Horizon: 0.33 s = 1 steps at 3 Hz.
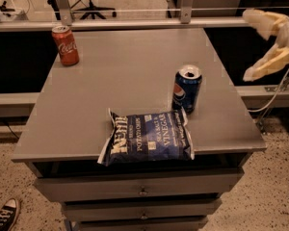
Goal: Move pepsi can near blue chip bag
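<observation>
While our tool (266, 43) hangs spread and empty beyond the right edge of the tabletop (125, 76), we see the pepsi can (187, 88) standing upright just beside the blue chip bag (147, 137), at its far right corner.

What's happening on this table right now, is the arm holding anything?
Nothing is held. The claw hangs open and empty off the right edge of the table, clear of the pepsi can. That can stands upright right behind the far right corner of the blue chip bag, which lies flat at the front edge. A Coca-Cola can stands at the far left corner.
</observation>
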{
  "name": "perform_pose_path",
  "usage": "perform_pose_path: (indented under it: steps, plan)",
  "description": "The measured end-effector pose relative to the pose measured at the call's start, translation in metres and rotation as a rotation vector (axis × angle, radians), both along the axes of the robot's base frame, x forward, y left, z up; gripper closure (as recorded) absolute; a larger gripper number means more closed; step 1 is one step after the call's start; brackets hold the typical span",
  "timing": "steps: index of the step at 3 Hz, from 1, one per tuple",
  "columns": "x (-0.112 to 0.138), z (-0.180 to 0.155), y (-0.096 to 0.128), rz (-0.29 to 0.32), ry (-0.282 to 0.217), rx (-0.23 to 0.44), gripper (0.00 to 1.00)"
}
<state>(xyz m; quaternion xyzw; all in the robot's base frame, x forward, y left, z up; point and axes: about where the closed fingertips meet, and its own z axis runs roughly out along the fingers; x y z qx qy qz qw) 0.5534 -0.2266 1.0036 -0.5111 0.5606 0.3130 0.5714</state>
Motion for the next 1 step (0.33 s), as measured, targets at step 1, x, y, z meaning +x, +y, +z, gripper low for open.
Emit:
perform_pose_path:
  steps: [1]
  plan:
    - [0.0024, 0.0236, -0.0131, -0.031, -0.052, 0.008, 0.0]
